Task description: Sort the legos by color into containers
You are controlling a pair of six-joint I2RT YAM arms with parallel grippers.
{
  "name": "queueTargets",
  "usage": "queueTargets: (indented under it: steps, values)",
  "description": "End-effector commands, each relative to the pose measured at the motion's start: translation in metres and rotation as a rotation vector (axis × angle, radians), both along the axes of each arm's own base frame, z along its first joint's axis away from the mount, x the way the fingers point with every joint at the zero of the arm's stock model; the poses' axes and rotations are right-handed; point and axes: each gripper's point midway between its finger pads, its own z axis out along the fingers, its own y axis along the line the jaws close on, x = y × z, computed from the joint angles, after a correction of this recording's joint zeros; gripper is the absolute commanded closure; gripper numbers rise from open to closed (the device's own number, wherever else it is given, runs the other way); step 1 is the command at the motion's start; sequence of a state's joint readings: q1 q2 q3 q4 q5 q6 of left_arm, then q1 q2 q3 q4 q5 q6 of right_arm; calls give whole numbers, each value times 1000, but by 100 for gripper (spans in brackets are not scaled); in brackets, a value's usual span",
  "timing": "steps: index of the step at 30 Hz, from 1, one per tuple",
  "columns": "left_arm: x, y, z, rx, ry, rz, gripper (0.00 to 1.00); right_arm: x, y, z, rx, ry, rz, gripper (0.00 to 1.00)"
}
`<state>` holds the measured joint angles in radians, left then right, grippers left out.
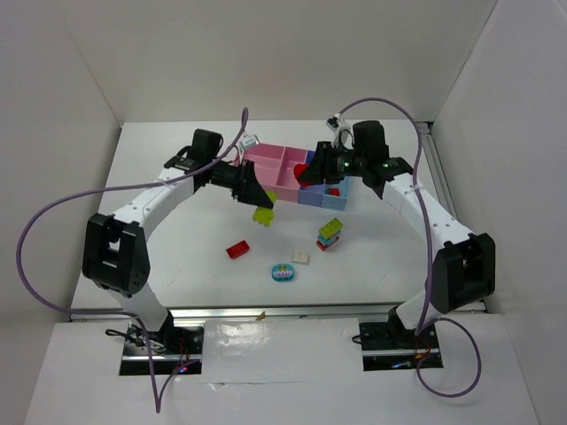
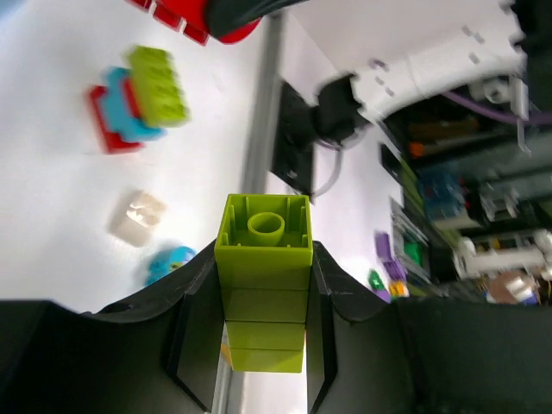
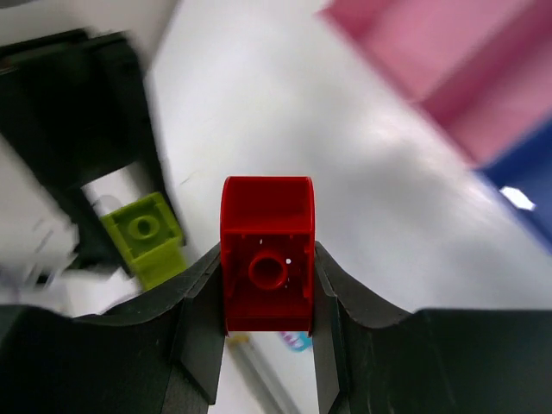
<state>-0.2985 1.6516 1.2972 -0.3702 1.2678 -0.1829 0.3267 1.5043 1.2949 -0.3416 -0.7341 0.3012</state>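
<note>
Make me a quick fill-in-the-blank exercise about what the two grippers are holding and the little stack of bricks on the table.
1. The left gripper is shut on a ____ lego.
2. The right gripper is shut on a ____ lego.
3. In the three-brick stack standing on the table, the middle brick is ____.

Missing words: yellow-green; red; blue

The pink container [image 3: 483,78] is blurred and cut off, the red lego [image 2: 185,21] cropped.
</note>
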Motion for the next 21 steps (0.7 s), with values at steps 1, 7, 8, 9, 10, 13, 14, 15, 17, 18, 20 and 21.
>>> queueTargets:
  steps: [1, 7, 8, 9, 10, 13, 14, 15, 17, 18, 20, 21]
  values:
    - [40, 6, 9, 77, -41, 115, 100, 57, -45, 7, -115, -86, -395, 92]
    - [92, 24, -2, 253, 18, 334, 100, 82, -105, -29, -312, -21, -713, 92]
    - [103, 28, -11, 299, 20, 386, 100, 87, -114, -33, -349, -24, -762, 92]
    - [109, 33, -9, 308, 14, 416, 100, 91, -117, -42, -384, -10, -767, 92]
    - [120, 36, -13, 342, 24, 470, 100, 93, -119, -49, -408, -8, -768, 92]
    - [138, 42, -22, 393, 36, 549, 100, 106, -122, -60, -442, 3, -793, 92]
    - [143, 45, -21, 405, 31, 575, 100, 107, -121, -66, -451, 14, -790, 92]
    - [146, 47, -29, 426, 38, 590, 100, 112, -124, -72, -460, 27, -796, 92]
    - [159, 53, -30, 460, 28, 652, 100, 115, -123, -74, -458, 24, -797, 92]
    - [165, 59, -34, 474, 38, 680, 100, 119, -123, -80, -471, 28, -789, 92]
    - [173, 63, -37, 499, 26, 712, 100, 124, -121, -83, -480, 27, -783, 92]
    - [180, 67, -38, 514, 15, 737, 100, 130, -120, -78, -478, 11, -781, 92]
